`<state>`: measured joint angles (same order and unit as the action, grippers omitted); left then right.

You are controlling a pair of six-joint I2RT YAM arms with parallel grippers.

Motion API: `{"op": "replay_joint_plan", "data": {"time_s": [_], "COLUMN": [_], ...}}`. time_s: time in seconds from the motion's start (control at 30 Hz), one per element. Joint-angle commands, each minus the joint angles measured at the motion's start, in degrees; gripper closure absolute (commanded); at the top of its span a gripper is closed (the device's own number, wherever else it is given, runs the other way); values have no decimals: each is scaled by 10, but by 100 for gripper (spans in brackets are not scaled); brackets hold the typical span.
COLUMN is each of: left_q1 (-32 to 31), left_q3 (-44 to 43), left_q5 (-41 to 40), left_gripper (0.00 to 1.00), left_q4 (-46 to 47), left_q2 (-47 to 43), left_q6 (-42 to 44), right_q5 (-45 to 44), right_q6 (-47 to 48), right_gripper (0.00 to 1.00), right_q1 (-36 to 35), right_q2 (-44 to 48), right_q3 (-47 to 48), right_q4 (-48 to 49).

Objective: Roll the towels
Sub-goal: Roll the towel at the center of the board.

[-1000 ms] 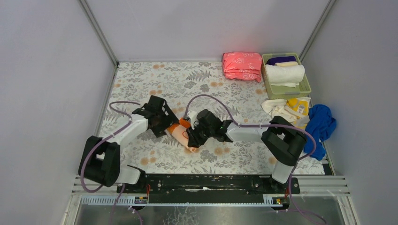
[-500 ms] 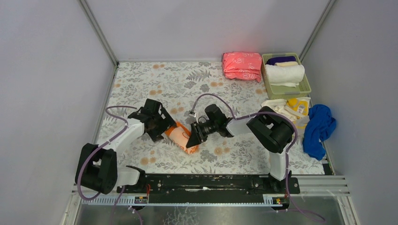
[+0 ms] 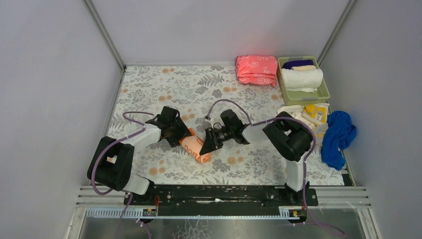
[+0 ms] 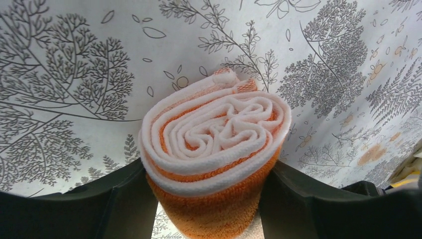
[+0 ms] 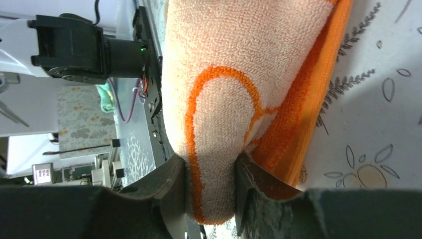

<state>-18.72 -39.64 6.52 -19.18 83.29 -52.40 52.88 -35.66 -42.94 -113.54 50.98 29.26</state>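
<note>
Because the orange towel (image 3: 195, 148) is soft, light and keen to unroll, I grip across the roll's thickness: one end sits clamped inside my left gripper (image 4: 209, 199), the other pinched in my right gripper (image 5: 209, 194)

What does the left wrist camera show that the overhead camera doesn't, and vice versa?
Only the left wrist view: the spiral layers at the end of the rolled orange towel. Only the overhead view: the pink stack, the green basket, the blue towel. Both: the orange towel between the fingers of the left gripper, on the floral table.
</note>
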Motion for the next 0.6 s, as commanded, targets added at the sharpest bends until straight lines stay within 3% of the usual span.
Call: {"op": "replay_joint_plan", "data": {"time_s": [0.0, 0.2, 0.37, 0.57], "left_q1": [-16, -30, -41, -43], "left_q3": [35, 27, 21, 17], "left_q5": [-52, -68, -76, -72], "left_gripper": [41, 45, 45, 46], "left_q4": [-48, -55, -61, -63], "left_q2": [45, 54, 62, 71], "left_q6": [17, 19, 21, 25], "right_q5": [-120, -292, -467, -668], "right_q6": [81, 162, 204, 245], "right_gripper": [60, 32, 22, 15], "right_q1": [-9, -47, -115, -209], "right_q2": [34, 129, 171, 174], "right_q3": [3, 72, 141, 193], "right_q4": [-244, -411, -507, -533]}}
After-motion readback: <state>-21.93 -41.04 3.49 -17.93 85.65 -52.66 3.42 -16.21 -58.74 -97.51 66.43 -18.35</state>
